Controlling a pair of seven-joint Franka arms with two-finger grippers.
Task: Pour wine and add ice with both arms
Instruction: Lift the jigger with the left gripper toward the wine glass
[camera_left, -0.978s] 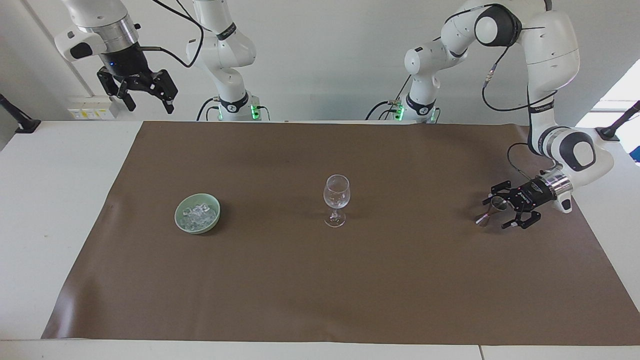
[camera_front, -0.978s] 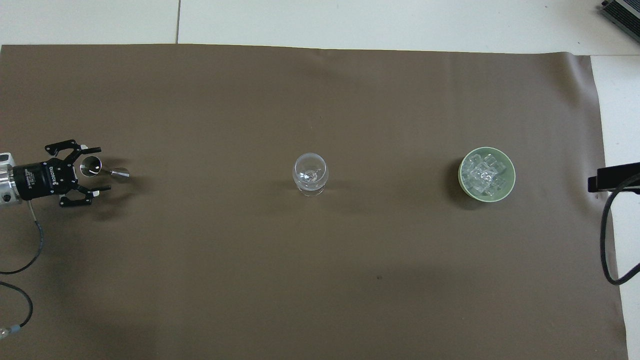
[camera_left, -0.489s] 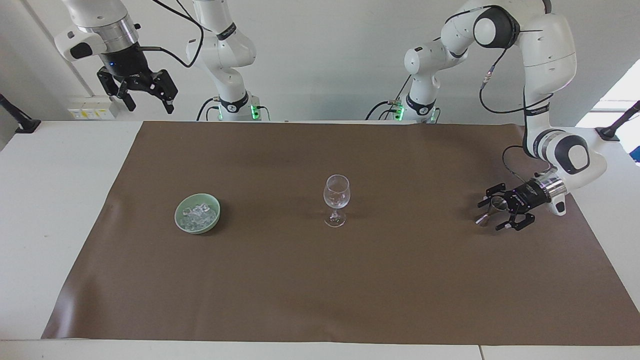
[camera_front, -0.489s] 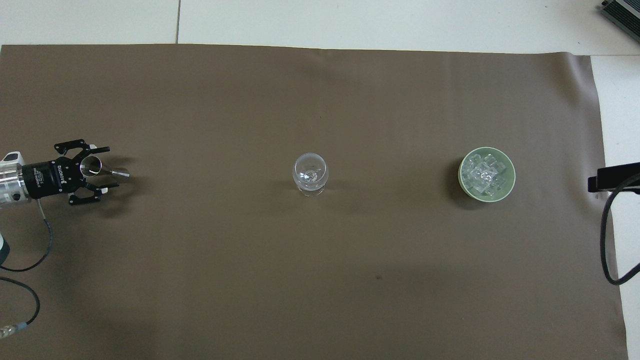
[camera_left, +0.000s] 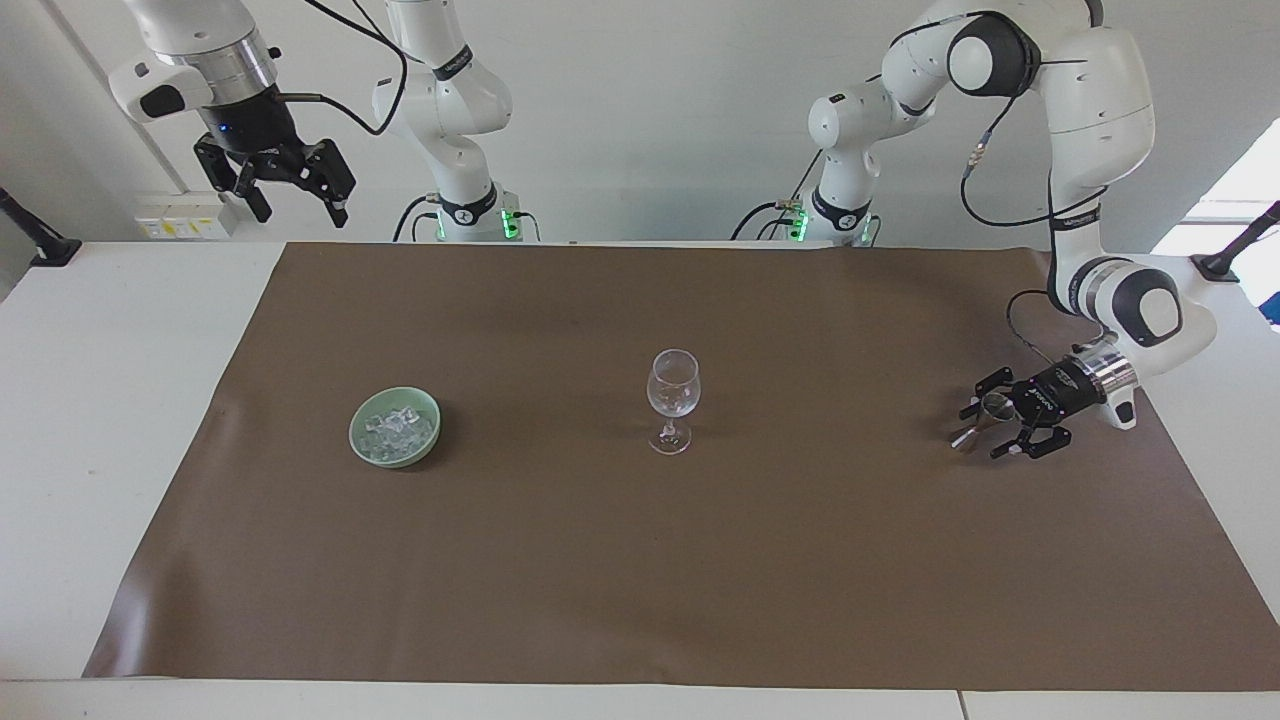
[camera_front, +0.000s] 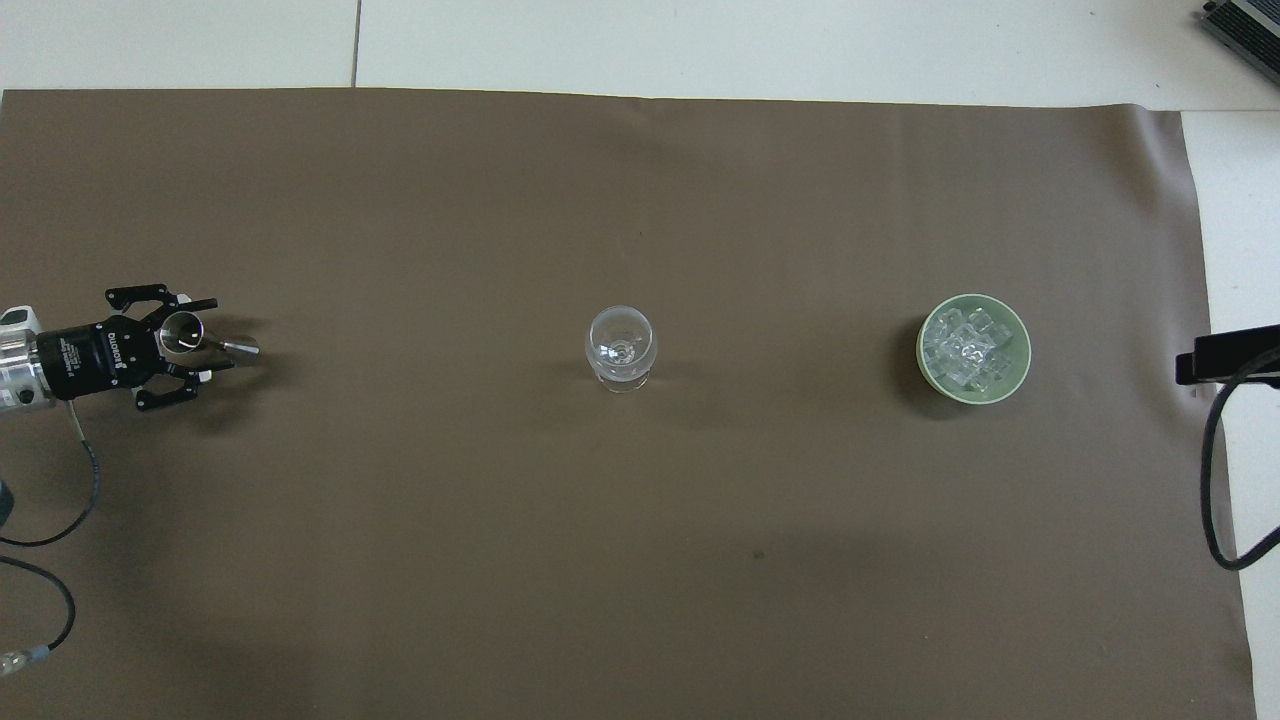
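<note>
A small metal jigger (camera_left: 992, 405) stands on the brown mat at the left arm's end of the table; it also shows in the overhead view (camera_front: 181, 333). My left gripper (camera_left: 983, 430) lies low and level with its fingers on either side of the jigger, open, with a little gap showing (camera_front: 212, 335). An empty clear wine glass (camera_left: 673, 393) stands upright mid-table (camera_front: 621, 347). The ice (camera_left: 398, 430) fills a green bowl (camera_left: 432, 425) toward the right arm's end (camera_front: 1020, 360). My right gripper (camera_left: 292, 200) waits high above that end, open and empty.
The brown mat (camera_left: 640, 580) covers most of the white table. A black cable (camera_front: 1215, 470) hangs at the right arm's edge of the overhead view. Wine itself does not show.
My left gripper's fingers have narrowed around the jigger and the hand has shifted slightly. The jigger, glass, bowl and right arm have not moved.
</note>
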